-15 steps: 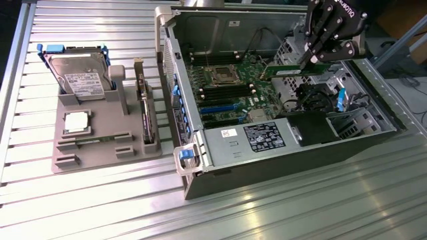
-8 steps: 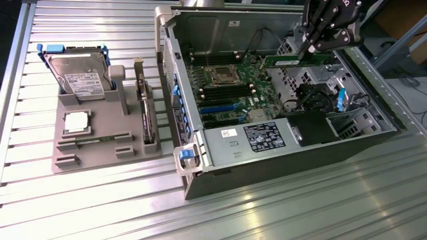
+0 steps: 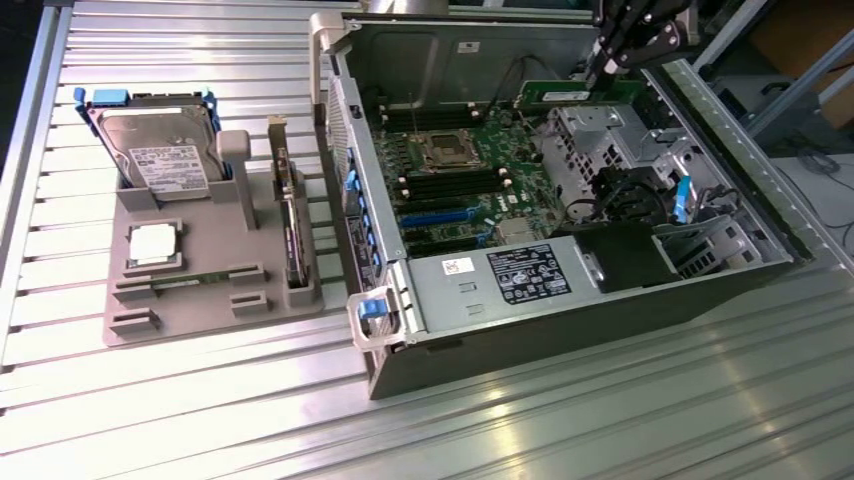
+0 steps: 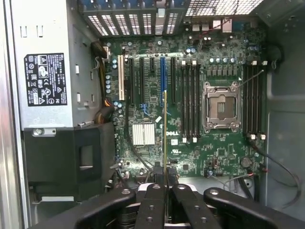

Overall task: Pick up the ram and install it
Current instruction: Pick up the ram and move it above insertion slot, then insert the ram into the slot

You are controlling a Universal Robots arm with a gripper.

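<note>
**A:** Exterior view first. What sits in what?

**B:** A grey moulded tray (image 3: 200,310) on the ribbed metal table (image 3: 601,420), at the exterior view's left. The hard drive (image 3: 160,160) stands upright in the back pocket. A square silver processor chip (image 3: 154,243) lies flat in a recess. An expansion card (image 3: 291,220) stands on edge along the side nearest the case. There is a thin green strip (image 3: 187,281) in a front slot, possibly another stick, too small to tell.

**A:** The case?

**B:** The computer case (image 3: 534,340) lies on its side, open. Inside are the green motherboard (image 3: 454,170) and a boxy metal power supply (image 3: 507,275) with a label, against the near wall.

**A:** The claw?

**B:** The black claw (image 3: 611,62) is at the top edge, its upper part cut off. The ram (image 3: 561,92), a narrow green stick, juts from it over the far end of the case, above the board.

**A:** Wrist view?

**B:** Two black fingers (image 4: 152,202) are pinched nearly together on the ram. It shows edge-on as a thin gold line over the long slots. The square metal-framed processor socket (image 4: 221,106) sits beside those slots. Cables near the fingers are partly hidden.
</note>
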